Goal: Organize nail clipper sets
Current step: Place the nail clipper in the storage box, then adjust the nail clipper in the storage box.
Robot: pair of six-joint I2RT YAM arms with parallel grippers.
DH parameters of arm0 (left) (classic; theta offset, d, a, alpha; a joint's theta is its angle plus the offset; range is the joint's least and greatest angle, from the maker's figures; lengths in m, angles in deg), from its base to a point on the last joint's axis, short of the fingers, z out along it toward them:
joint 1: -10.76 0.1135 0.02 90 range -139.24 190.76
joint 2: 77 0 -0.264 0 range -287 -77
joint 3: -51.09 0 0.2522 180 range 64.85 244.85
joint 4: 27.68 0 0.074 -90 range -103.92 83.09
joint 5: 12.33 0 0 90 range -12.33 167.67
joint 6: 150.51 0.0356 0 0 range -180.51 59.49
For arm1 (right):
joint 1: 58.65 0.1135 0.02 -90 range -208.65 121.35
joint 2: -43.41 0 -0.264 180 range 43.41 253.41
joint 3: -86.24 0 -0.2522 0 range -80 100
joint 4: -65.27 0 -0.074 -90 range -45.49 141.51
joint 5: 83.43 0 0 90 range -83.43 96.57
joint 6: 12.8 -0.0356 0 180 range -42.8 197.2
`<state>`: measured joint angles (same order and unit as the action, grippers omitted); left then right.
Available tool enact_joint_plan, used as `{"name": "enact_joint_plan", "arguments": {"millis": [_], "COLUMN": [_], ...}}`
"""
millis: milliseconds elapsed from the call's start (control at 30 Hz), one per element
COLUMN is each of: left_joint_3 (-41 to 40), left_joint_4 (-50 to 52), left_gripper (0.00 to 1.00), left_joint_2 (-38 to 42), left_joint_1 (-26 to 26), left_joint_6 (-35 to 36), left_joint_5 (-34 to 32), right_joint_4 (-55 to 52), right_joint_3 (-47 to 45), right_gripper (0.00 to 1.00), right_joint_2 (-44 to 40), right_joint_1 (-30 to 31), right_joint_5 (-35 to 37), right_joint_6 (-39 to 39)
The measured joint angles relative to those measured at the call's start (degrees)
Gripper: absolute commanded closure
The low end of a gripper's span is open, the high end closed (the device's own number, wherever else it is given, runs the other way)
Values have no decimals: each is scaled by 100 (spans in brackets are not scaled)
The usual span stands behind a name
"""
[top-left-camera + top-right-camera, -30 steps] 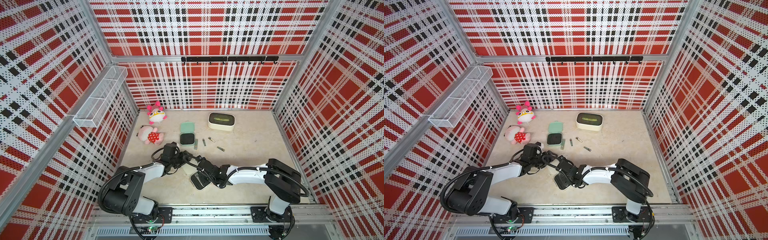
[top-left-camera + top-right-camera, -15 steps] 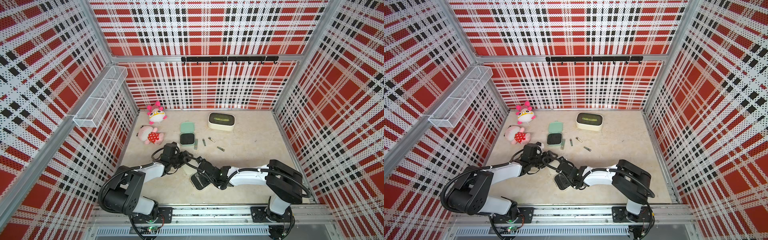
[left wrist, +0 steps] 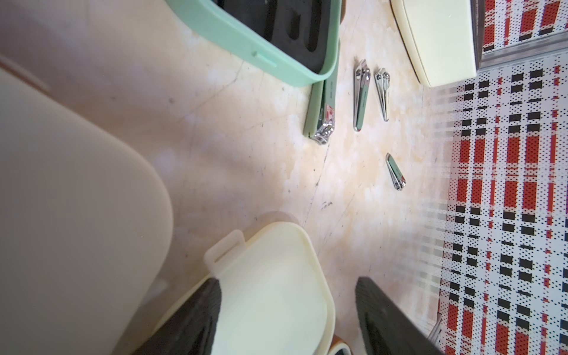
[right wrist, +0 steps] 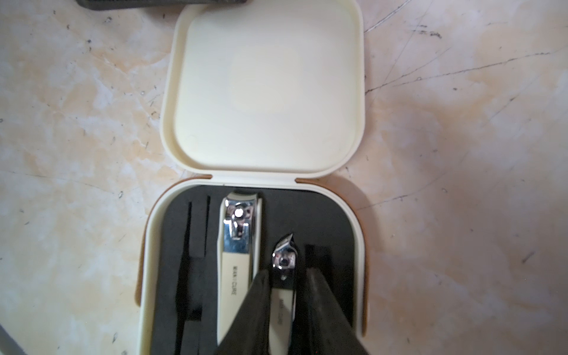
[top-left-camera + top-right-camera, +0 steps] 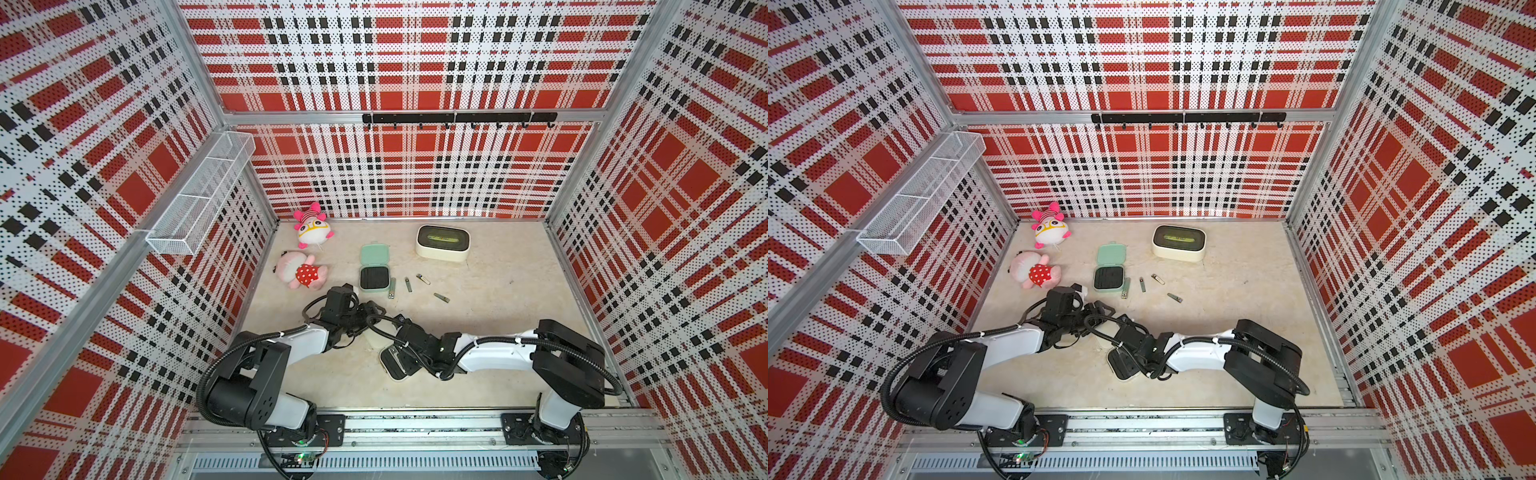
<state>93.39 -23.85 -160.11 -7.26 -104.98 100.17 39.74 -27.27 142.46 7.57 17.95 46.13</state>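
The right hand (image 4: pixel 287 276) hangs over the open cream case (image 4: pixel 358 246). Its fingers are narrowly spread astride the small clipper (image 4: pixel 284 259), which lies in a slot of the black foam insert (image 4: pixel 322 215). A dark strip shows between that clipper and one finger. Just beside it the large clipper (image 4: pixel 238 246) fills the middle slot, chrome head toward the hinge.

The left hand (image 3: pixel 289 282) is spread over the case's flat-lying lid (image 3: pixel 270 310); one finger overlaps the lid's edge and the other stands clear.

In both top views the wrists cover most of this case, near the worktop's (image 4: pixel 92 123) front edge. The left wrist view shows the mint case (image 3: pixel 246 40) with empty slots, a mint-handled clipper (image 3: pixel 321 107) against its wall, and three chrome clippers (image 3: pixel 361 95) nearby.

Both cases are smooth, rounded-square plastic. The worktop is marbled beige and scratched.
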Motion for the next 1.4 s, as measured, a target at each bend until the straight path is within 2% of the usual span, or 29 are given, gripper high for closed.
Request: {"name": "enact_joint_plan", "arguments": {"millis": [433, 767, 1400], "left_joint_3": [2, 13, 13], "left_joint_4": [-2, -15, -15], "left_gripper": [26, 26, 26], "left_joint_2": [-4, -22, -22], "left_joint_1": [0, 0, -2], "left_joint_6": [7, 46, 68], "left_joint_5": [4, 20, 22], "right_joint_4": [-214, -369, -238], "right_joint_3": [68, 192, 146], "right_gripper": [63, 50, 47], "right_joint_2": [-85, -267, -136], "right_joint_1": [2, -2, -153], "right_joint_5": [330, 625, 516], "right_joint_6": [-2, -4, -245]}}
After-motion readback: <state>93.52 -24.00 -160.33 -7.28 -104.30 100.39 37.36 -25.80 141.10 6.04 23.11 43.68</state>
